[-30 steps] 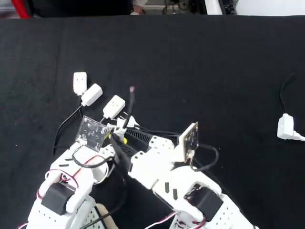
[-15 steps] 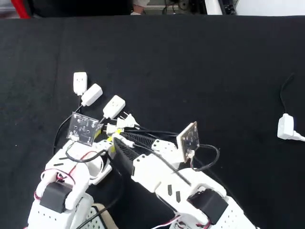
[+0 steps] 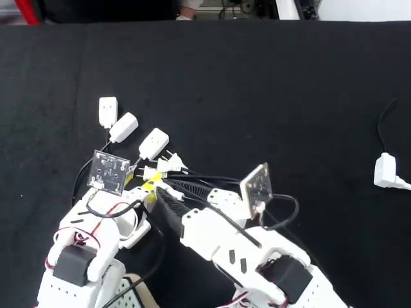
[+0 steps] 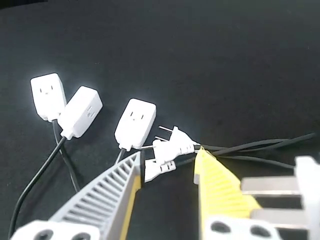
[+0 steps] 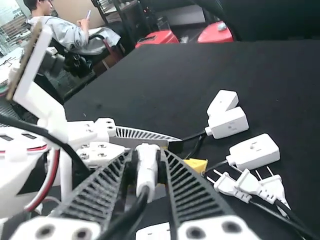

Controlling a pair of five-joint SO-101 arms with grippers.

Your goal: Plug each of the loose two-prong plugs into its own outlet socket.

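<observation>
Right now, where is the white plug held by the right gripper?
In the right wrist view the white plug sits clamped in the right gripper, just short of three loose plugs and the nearest socket, left of centre in the high view.

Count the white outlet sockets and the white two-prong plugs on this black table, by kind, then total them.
White outlet sockets: 4
White two-prong plugs: 4, one of them in the right gripper
Total: 8
</observation>
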